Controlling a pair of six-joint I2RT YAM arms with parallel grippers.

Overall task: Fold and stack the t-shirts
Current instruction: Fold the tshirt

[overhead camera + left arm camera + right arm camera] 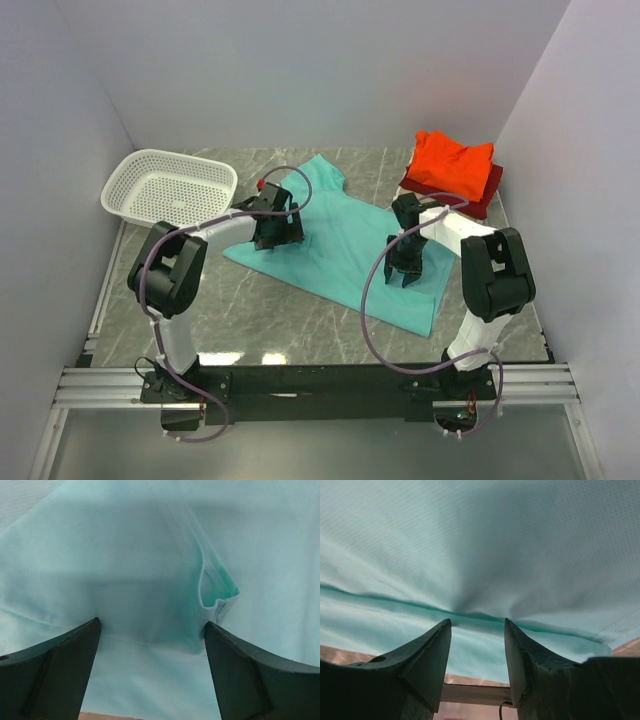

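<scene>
A teal t-shirt point(350, 240) lies spread flat across the middle of the table. My left gripper point(276, 232) hangs low over its left part, open wide, with only cloth point(125, 570) and a curled sleeve hem point(220, 597) below the left gripper point(152, 626). My right gripper point(405, 272) is down on the shirt's right part; in the wrist view the right gripper point(476, 622) stands partly open, its tips at a folded edge point(380, 597) of the cloth, nothing between them. A folded orange-red t-shirt point(452, 160) lies on a dark red one point(490, 192) at the back right.
A white mesh basket point(170, 186) stands at the back left, close to the left arm's elbow. Grey walls close in the marble table point(270, 320) on three sides. A metal rail point(320, 385) runs along the near edge.
</scene>
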